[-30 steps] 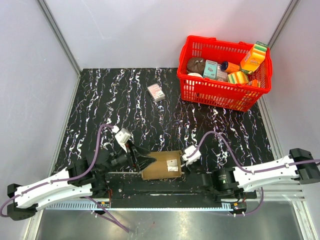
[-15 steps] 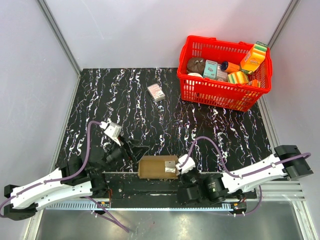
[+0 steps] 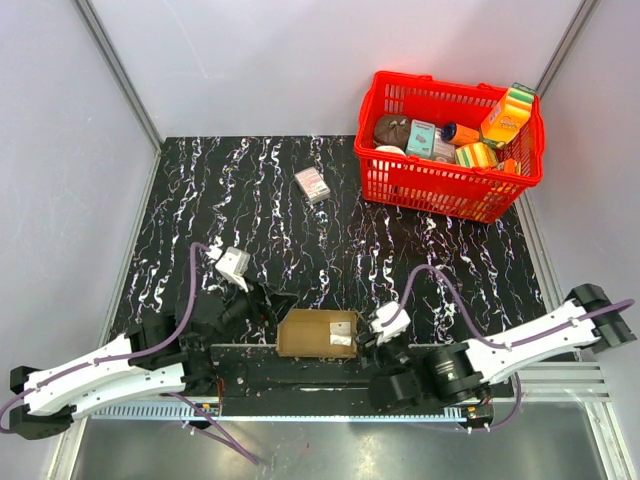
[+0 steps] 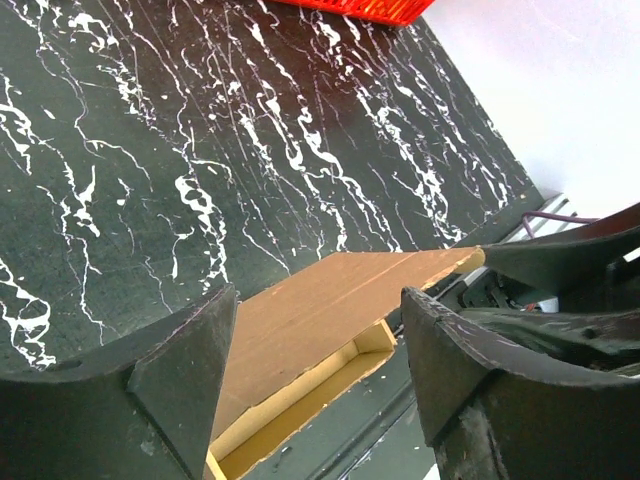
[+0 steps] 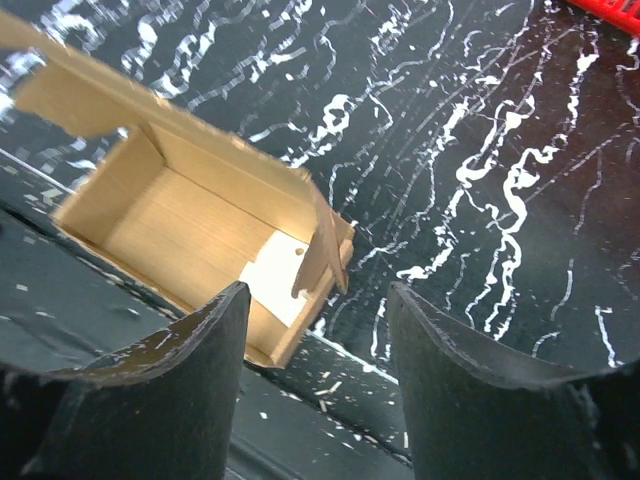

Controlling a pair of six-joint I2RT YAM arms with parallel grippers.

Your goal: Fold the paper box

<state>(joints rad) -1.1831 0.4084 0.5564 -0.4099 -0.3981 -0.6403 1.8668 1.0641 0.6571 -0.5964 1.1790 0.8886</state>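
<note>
— Paper box (image 3: 318, 333) first: lies on the desk (image 3: 250, 200), well clear of the red basket (image 3: 430, 190), right at the near edge, open side showing a pale inside, one end flap (image 5: 322, 250) standing loose.
— Could slide or tip off that edge, probably; held by nothing. Might also crease the flap if nudged askew.
— Left gripper (image 4: 318, 310)?
— Hangs low at the box end farther from the basket, jaws wide, empty.
— Right gripper (image 5: 318, 300)?
— Sits at the end nearer the basket, tilted down over the opening, jaws spread wide, gripping nothing.
</note>
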